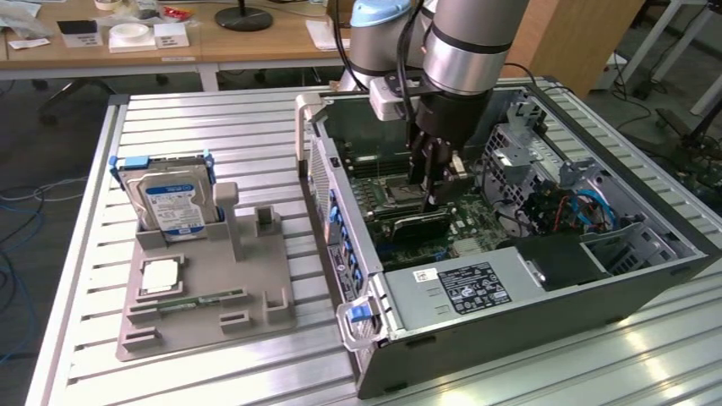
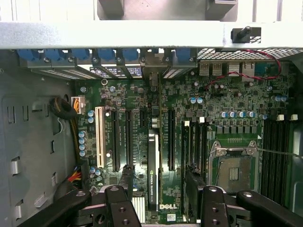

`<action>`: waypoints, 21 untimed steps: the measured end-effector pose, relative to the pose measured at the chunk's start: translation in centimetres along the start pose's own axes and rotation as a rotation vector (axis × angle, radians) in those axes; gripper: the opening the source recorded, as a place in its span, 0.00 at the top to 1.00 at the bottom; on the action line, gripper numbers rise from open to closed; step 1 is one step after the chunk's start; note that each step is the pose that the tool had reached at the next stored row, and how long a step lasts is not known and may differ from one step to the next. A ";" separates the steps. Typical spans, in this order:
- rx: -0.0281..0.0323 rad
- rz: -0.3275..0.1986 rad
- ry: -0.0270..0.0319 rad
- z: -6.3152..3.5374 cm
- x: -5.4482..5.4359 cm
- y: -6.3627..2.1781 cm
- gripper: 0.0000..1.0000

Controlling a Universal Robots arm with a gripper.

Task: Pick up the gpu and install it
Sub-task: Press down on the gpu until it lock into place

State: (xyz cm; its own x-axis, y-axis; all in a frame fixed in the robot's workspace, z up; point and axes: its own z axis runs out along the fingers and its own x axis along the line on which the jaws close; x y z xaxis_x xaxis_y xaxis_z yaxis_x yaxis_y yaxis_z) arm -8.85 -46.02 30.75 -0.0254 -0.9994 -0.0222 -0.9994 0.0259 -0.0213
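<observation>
The install step is looking all but finished: the gpu (image 2: 152, 170), a thin dark expansion card seen edge-on, is standing upright in a slot of the green motherboard (image 2: 222, 106), between the long black expansion slots and beside the square silver processor socket (image 2: 233, 172). Its far end is reaching toward the blue-clipped bracket row at the case wall. In the exterior view the card (image 1: 420, 222) is sitting low inside the open dark-grey metal computer case (image 1: 631, 283). The black two-finger gripper (image 2: 157, 189) is hanging straight down over it, jaws spread wide on either side of the card and grasping nothing (whether the fingers are brushing the card, I cannot tell). Judging from this, what remains calls for a clean vertical clearance without nudging the seated card.
</observation>
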 end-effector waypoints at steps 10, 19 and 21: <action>0.0000 0.000 0.0000 0.00 0.0 0.00 0.51; 0.0000 0.000 0.0000 0.00 0.0 0.00 0.80; 0.0000 0.000 0.0000 0.00 0.0 0.00 0.89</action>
State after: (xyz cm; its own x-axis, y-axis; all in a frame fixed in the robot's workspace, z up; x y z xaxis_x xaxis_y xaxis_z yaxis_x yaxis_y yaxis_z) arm -8.85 -46.02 30.75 -0.0254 -0.9994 -0.0222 -0.9994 0.0259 -0.0213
